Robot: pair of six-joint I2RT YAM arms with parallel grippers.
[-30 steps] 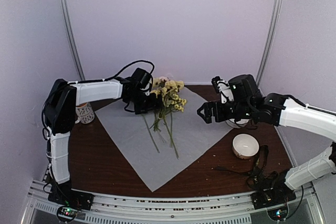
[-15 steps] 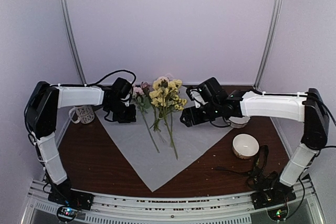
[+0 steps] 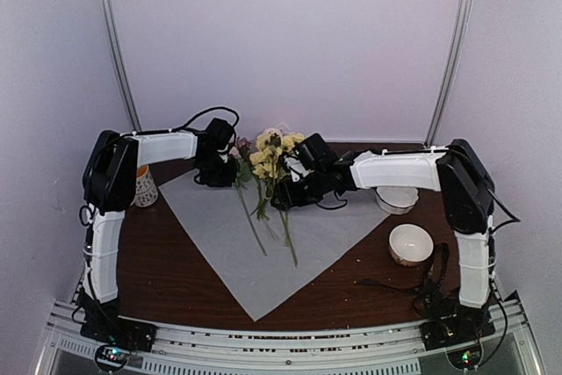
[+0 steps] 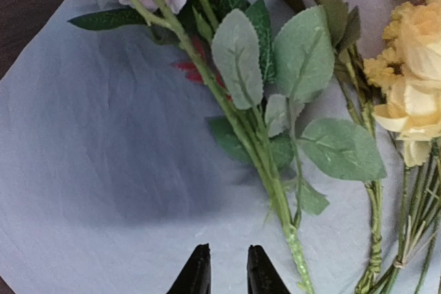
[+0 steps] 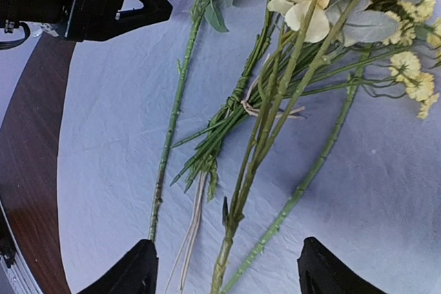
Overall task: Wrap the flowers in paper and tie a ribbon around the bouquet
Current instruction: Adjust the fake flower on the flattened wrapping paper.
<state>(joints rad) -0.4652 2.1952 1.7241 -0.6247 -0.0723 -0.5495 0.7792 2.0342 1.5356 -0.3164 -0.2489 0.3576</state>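
While the flowers (image 5: 272, 111) lay unwrapped on the paper (image 3: 228, 234), the left gripper (image 4: 224, 249) hovered nearly closed and empty, the right gripper (image 5: 226, 246) wide and empty, so gathering the stems seemed next.

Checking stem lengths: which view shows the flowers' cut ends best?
Right wrist: the flowers lie on the paper, cut ends visible close up. Left wrist shows only blooms, leaves, upper stems; top external shows them whole but small.

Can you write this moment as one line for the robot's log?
step: wrapping not begun | flowers: lying on paper | left tool: narrow gap, over paper | right tool: wide open above flowers
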